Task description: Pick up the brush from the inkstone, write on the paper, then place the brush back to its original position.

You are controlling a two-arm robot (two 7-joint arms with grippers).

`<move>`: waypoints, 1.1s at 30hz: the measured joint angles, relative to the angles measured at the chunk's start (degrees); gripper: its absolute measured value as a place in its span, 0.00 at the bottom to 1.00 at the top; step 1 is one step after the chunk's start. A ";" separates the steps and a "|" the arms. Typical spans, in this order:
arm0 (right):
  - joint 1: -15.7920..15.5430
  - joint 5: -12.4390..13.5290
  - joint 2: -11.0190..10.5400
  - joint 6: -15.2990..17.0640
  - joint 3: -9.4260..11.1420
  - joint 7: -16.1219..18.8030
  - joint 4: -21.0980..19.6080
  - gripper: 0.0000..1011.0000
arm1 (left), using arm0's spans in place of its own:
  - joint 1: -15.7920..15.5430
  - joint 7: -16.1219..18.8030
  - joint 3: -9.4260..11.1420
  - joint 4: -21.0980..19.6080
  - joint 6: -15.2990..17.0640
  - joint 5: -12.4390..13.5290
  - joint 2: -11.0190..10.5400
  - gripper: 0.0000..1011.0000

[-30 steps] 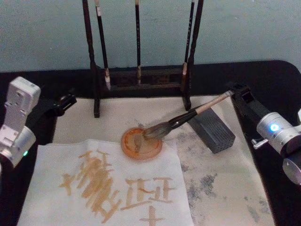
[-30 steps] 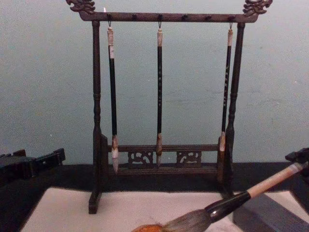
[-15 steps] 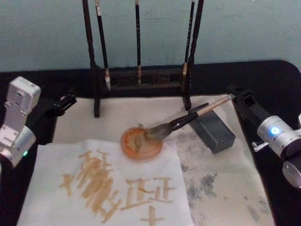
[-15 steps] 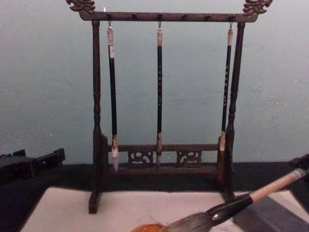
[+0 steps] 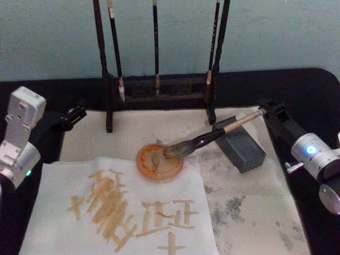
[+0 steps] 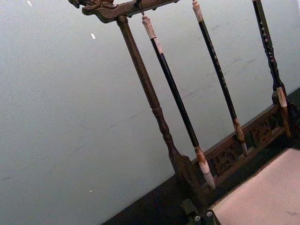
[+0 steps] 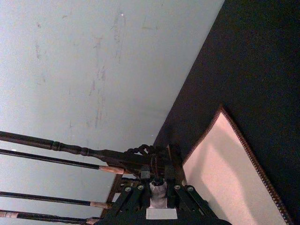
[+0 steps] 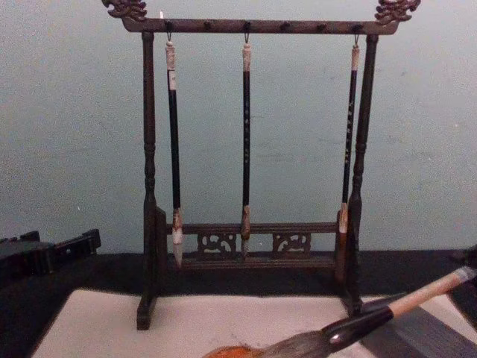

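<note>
1. The right gripper (image 5: 264, 109) was seen closed on the pale handle end of the brush (image 5: 204, 139).
2. The brush lay slanted across a grey block (image 5: 240, 144), bristles over the orange inkstone (image 5: 159, 162).
3. The shaft was judged light and stiff, the bristles soft and wet; the upper handle suited gripping.
4. The left gripper (image 5: 74, 115) was parked beside the paper (image 5: 64, 204); its opening could not be told.

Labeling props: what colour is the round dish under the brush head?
Orange-brown, best seen in the head view: dish.
</note>
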State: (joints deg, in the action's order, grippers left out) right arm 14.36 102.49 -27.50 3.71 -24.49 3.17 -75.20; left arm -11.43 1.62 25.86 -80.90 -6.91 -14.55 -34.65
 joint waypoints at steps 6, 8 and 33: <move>-0.01 0.00 0.04 0.05 0.06 0.01 -0.02 0.18 | 0.00 0.00 0.00 0.00 0.00 0.00 0.00 0.99; -0.02 0.00 0.05 0.08 0.09 0.01 -0.03 0.18 | 0.00 0.00 0.00 0.00 0.00 0.00 0.00 0.99; -0.02 -0.17 0.13 0.25 0.20 0.05 -0.05 0.79 | 0.00 0.00 0.00 0.00 0.00 0.00 0.00 0.99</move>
State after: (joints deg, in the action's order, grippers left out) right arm 14.34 102.32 -27.37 3.96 -24.30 3.23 -75.25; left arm -11.43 1.62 25.86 -80.90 -6.91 -14.55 -34.65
